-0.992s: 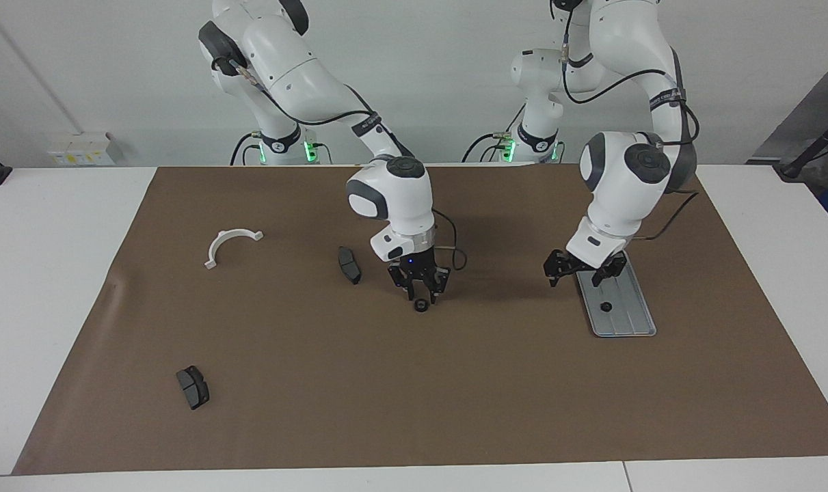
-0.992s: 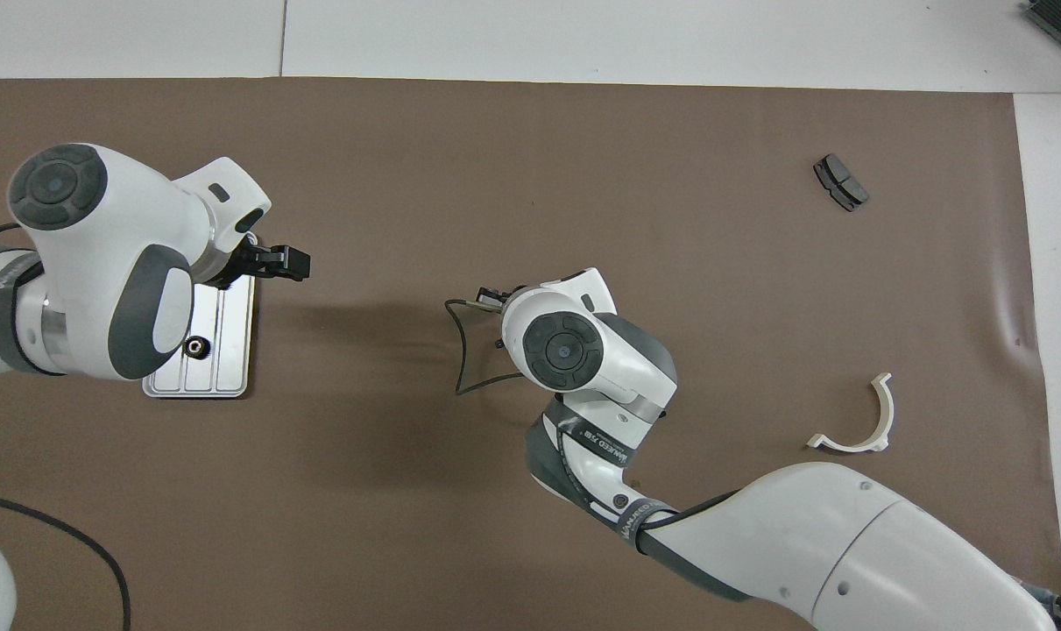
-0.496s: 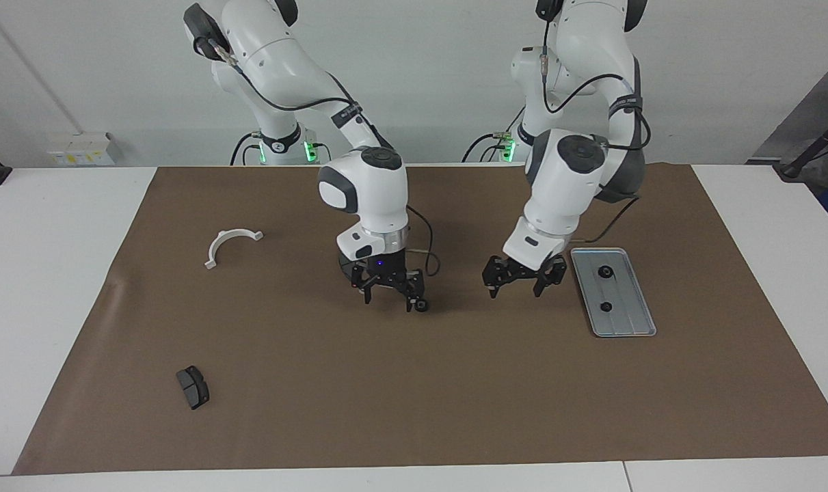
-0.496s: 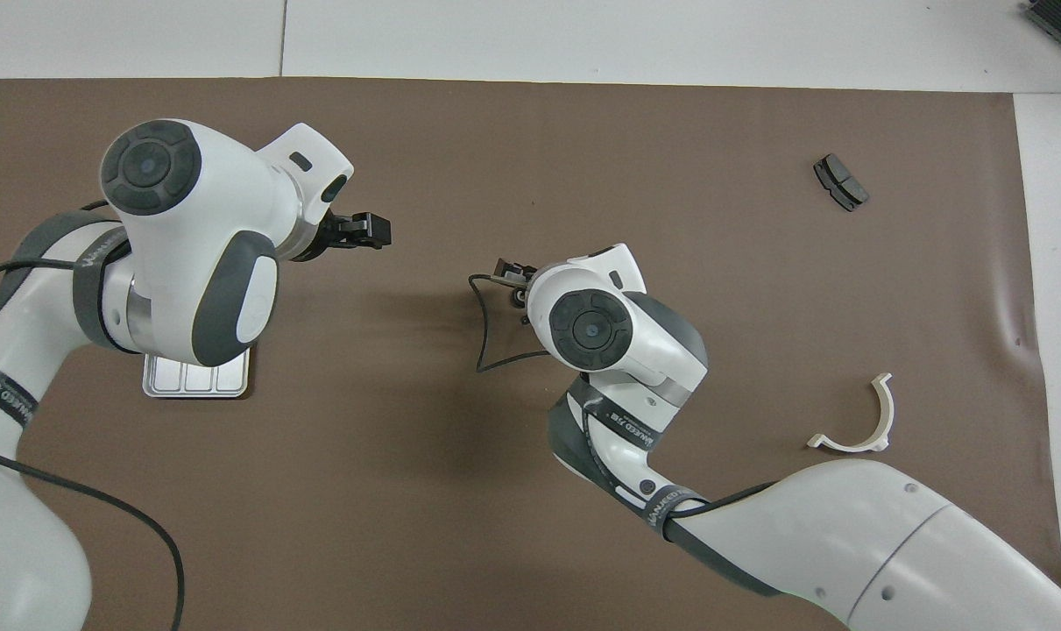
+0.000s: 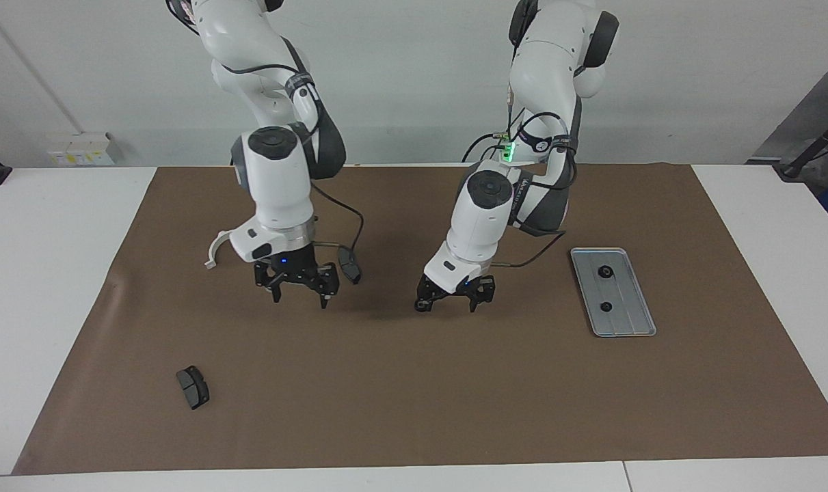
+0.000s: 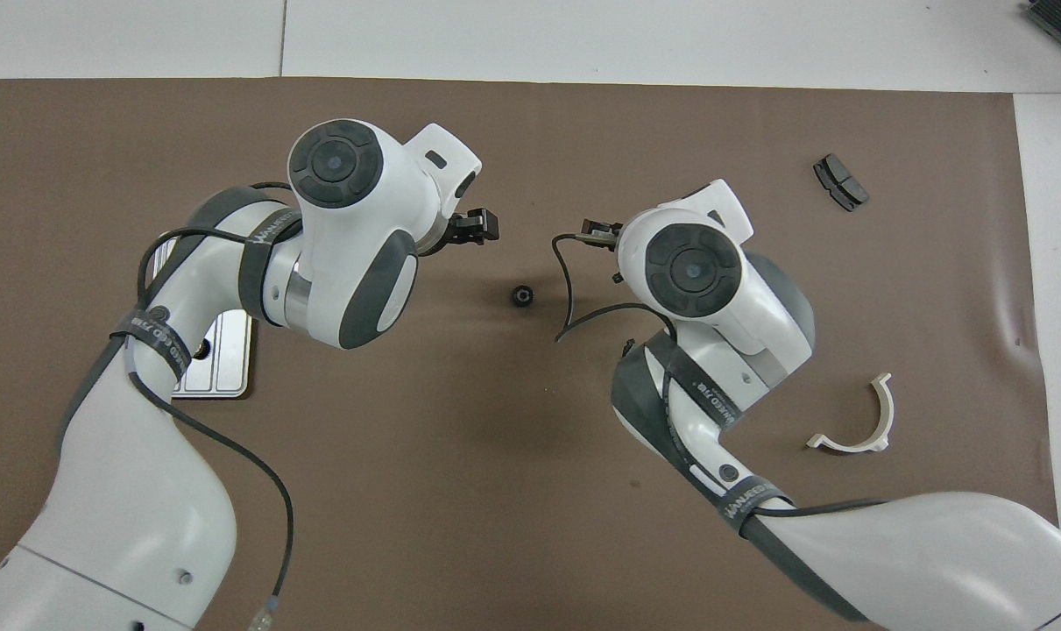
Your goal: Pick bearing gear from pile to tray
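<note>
One small black bearing gear [image 6: 521,296] lies on the brown mat between the two arms; in the facing view this gear [image 5: 420,306] sits just beside one fingertip of my left gripper [image 5: 448,303], which hangs open and low over the mat. From overhead the left gripper [image 6: 470,230] pokes out from under its wrist. My right gripper [image 5: 299,296] is open and holds nothing, over the mat beside a dark brake pad [image 5: 349,265]. The silver tray [image 5: 629,321] lies toward the left arm's end with two gears [image 5: 604,272] on it.
A white half-ring bracket [image 6: 854,419] lies toward the right arm's end, partly covered by the right arm in the facing view. A second brake pad [image 5: 193,387] lies farther from the robots. From overhead the left arm covers most of the tray [image 6: 228,372].
The right gripper opened, left the gear on the mat and swung toward its own end. The left gripper travelled from over the tray to beside that gear.
</note>
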You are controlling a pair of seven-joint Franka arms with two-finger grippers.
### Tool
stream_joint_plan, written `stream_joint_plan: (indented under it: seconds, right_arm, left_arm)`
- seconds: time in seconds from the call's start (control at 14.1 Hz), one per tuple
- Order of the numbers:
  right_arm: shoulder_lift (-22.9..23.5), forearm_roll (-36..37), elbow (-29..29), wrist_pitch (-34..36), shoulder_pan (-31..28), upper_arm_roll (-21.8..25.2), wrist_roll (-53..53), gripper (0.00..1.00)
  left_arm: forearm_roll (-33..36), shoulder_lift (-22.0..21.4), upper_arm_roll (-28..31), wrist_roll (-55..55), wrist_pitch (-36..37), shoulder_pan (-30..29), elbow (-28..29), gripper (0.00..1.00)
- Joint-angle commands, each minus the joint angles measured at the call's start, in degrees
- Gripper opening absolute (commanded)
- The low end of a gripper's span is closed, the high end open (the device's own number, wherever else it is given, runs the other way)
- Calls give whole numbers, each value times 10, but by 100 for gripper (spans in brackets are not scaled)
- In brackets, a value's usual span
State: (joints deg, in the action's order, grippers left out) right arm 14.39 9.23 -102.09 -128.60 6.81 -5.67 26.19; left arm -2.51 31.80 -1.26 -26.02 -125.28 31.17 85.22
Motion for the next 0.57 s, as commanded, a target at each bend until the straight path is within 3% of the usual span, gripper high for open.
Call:
stream_joint_plan:
  seconds: [0.0, 0.5]
  right_arm:
    - [-37, -26, -13, 33, 0, 43, -52, 100]
    - [-128, -73, -7, 161, -5, 118, -176, 100]
  left_arm:
    - [21, 7, 10, -4, -12, 26, -13, 100]
    - [51, 42, 12, -10, -10, 62, -8, 96]
